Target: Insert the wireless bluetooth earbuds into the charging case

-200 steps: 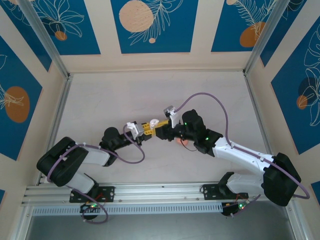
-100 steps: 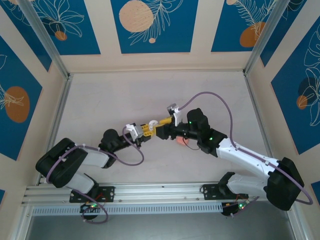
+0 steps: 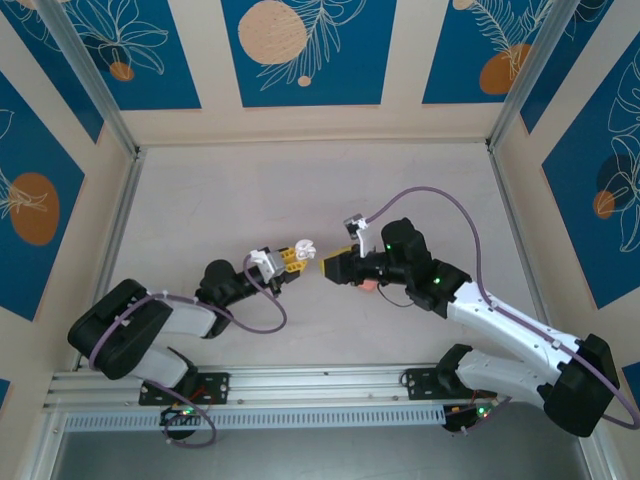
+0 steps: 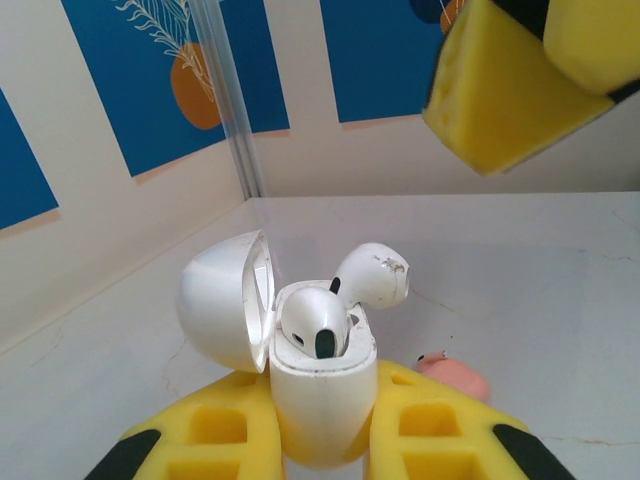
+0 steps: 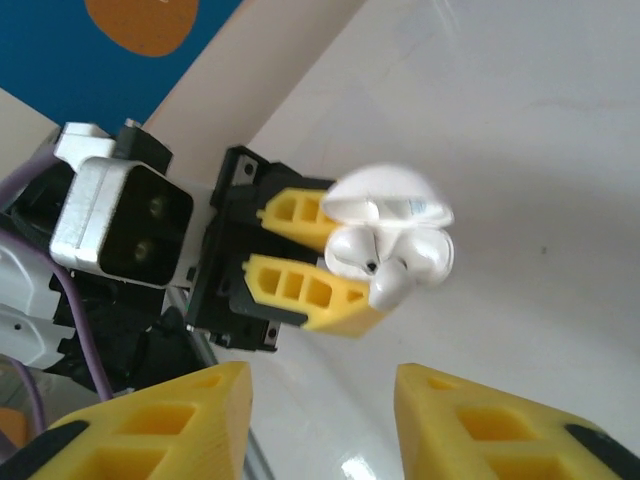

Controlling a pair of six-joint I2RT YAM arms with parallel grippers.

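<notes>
The charging case [image 4: 318, 400] is white, with its lid [image 4: 215, 305] swung open to the left. My left gripper [image 4: 320, 405] is shut on the case's body, holding it upright between yellow fingers. One white earbud [image 4: 315, 325] sits down in its slot. The other earbud [image 4: 372, 275] stands partly out and leans to the right. In the top view the case [image 3: 304, 246] is at the tip of the left gripper [image 3: 293, 257], and my right gripper [image 3: 331, 267] is a short way to its right, apart from it. The right gripper [image 5: 320, 420] is open and empty, facing the case [image 5: 385, 195].
A small salmon-pink piece [image 4: 455, 375] lies on the table to the right of the case, under the right wrist [image 3: 368, 286]. One right finger [image 4: 520, 90] hangs above the case in the left wrist view. Cage walls and metal posts [image 4: 235, 110] ring the pale table.
My right gripper has drawn back to the right, away from the case it was touching. The left gripper has kept hold of the case and hardly moved.
</notes>
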